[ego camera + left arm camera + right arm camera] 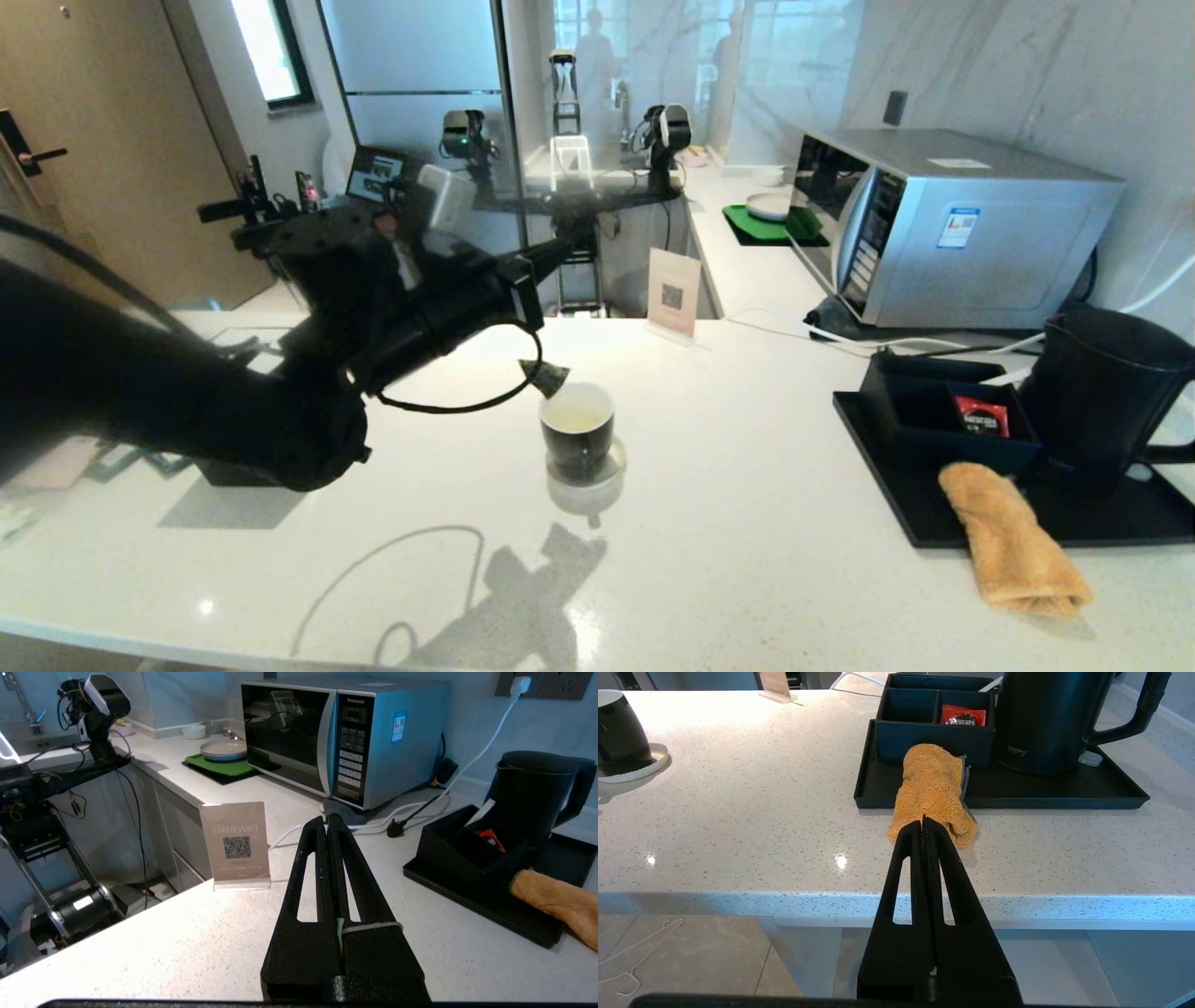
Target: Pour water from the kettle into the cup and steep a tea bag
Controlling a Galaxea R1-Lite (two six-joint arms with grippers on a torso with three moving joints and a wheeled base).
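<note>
A white stone counter holds the scene. Near its middle stands the cup, black outside and white inside, on a small white coaster. Pale water already fills it partway.

The left gripper is raised above and behind the cup, its fingers pressed together. In the left wrist view a thin white string is pinched between them near the base. From that string the tea bag, a small grey-green sachet, hangs just over the cup's left rim, not yet in the water.

To steep well, the bag probably needs to move slightly toward the cup's centre, then go straight down until it is under water, with the string kept pinched so it does not fall in.

The kettle stands on a black tray at the counter's right edge, beside a black box holding a red packet. An orange cloth lies over the tray's front edge.

The right gripper waits beyond the counter's front edge, closed and holding nothing.
</note>
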